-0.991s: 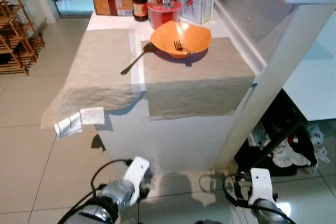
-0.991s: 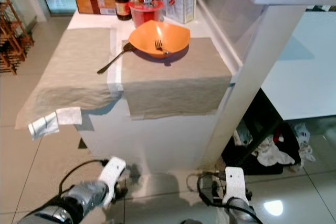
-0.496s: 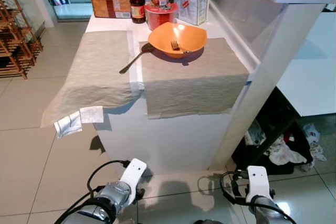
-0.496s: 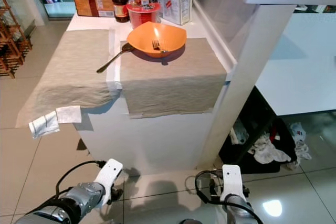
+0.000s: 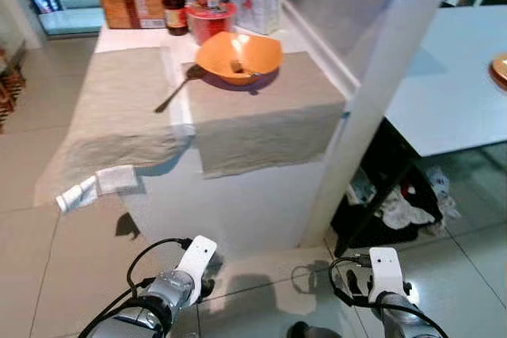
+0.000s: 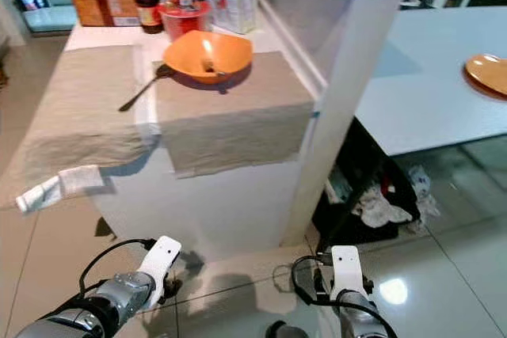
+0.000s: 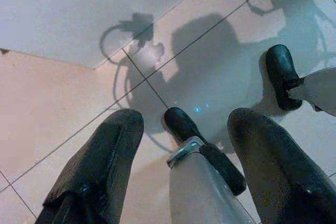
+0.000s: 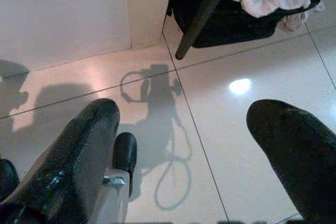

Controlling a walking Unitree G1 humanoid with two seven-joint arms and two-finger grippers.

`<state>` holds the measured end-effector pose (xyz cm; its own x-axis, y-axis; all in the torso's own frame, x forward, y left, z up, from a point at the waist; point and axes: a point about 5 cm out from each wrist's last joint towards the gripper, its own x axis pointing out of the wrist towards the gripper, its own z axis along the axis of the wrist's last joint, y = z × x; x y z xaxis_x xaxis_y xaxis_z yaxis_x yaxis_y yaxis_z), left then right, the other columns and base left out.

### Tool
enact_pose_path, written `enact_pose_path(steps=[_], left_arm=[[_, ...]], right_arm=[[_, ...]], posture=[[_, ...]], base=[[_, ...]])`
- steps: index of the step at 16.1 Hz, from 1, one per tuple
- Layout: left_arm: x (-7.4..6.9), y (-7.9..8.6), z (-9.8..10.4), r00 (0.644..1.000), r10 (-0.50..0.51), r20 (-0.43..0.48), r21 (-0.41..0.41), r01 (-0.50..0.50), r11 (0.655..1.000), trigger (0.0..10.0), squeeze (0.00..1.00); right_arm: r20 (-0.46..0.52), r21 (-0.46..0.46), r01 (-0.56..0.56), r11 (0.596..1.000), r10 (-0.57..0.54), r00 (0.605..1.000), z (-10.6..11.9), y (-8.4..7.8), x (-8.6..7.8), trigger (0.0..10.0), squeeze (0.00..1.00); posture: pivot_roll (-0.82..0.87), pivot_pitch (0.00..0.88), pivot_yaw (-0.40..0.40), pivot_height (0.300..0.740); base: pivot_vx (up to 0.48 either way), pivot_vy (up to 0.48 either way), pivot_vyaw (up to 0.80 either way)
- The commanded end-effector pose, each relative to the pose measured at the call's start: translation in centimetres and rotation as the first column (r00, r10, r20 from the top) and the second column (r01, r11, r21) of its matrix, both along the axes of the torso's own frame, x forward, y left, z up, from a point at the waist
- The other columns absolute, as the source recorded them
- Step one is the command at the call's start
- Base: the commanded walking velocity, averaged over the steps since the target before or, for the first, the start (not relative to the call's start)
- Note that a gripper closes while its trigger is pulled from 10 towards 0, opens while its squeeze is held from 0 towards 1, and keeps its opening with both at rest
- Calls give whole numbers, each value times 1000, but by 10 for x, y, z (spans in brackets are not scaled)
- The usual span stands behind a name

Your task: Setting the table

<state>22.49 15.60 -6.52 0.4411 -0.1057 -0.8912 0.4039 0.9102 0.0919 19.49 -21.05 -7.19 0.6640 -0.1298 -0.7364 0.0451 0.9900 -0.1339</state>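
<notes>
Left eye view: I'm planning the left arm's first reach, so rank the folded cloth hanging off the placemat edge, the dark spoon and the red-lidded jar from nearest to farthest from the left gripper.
1. Folded cloth, at the counter's near left edge.
2. Dark spoon, mid-counter, beside the orange bowl.
3. Red-lidded jar, at the counter's far end.
The left gripper hangs well above the floor.
</notes>
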Motion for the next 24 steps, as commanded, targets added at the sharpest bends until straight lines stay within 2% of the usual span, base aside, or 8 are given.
enact_pose_path(steps=[1,10,18,20,24], left_arm=[[1,-1,0,1000,0,4,6,0,1000,10000,0],[-5,2,-3,999,46,15,1,-46,999,10000,0],[-13,5,-8,999,36,7,16,-36,999,10000,0],[-18,5,-11,999,41,-3,5,-40,999,10000,0],[-18,5,-11,999,41,-3,5,-40,999,10000,0]], right_arm=[[13,-11,-1,1000,1,1000,2,-1,4,10000,0],[9,-19,-33,999,33,999,2,1,4,10000,0],[0,-24,-57,998,57,998,1,6,4,10000,0],[5,-11,-20,1000,20,1000,0,4,1,10000,0],[5,-11,-20,1000,20,1000,0,4,1,10000,0]], posture=[[-34,0,-8,740],[-38,0,-13,740],[-43,0,-2,740],[-47,0,-4,740],[-47,0,-4,740]], base=[[0,0,0],[0,0,0],[0,0,0],[0,0,0],[0,0,0]])
